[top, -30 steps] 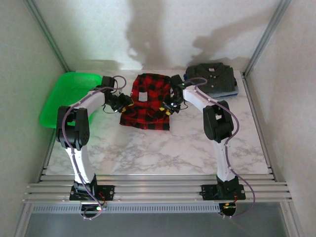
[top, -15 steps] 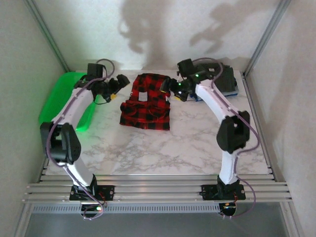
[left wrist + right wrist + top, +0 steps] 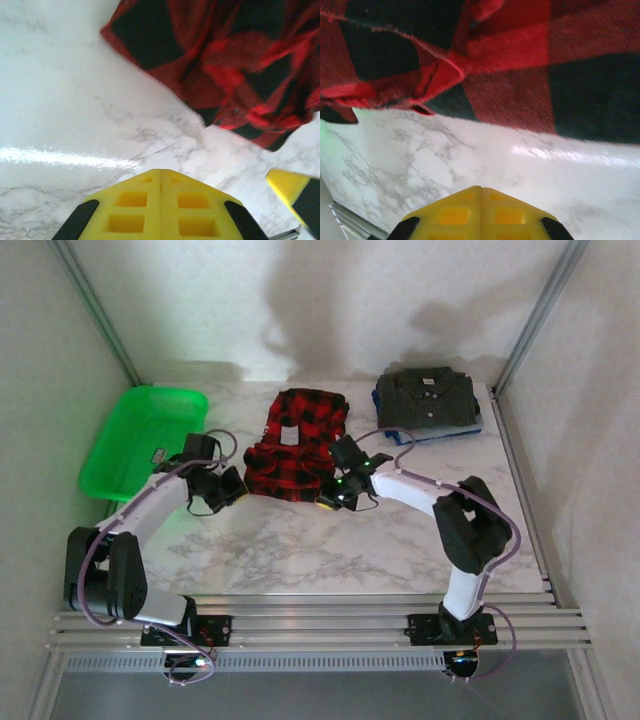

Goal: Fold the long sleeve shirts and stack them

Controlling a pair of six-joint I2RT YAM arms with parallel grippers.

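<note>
- I am watching the red-and-black plaid shirt (image 3: 298, 440) from above: it is lying flat on the marble table (image 3: 330, 540), its long axis running away from the arm bases, white label near the middle of its length and the wider hem at the near end.
- The left gripper (image 3: 232, 488) is sitting just beside the hem's left corner, and the right gripper (image 3: 335, 495) just beside its right corner (neither arm is clearly nearer, so I am treating this as a two-handed move).
- In the left wrist view the left gripper (image 3: 160, 180) is showing its yellow fingers pressed together with nothing between them; the plaid shirt (image 3: 225, 65) is lying ahead and to the right, bare marble between.
- The right gripper (image 3: 481, 192) is likewise closed and empty, with the plaid shirt (image 3: 510, 65) lying straight ahead, its rumpled edge apart from the tips.
- I am judging that both pairs of fingers need to open and slide forward under the hem before any fold can begin.
- The folded grey-olive shirt (image 3: 428, 398) is resting on a blue garment (image 3: 470, 428) to the right of the plaid shirt's far end, well apart from it.
- The green basket (image 3: 135, 440) is sitting to the left of the plaid shirt; nothing is blocking either corner.
</note>
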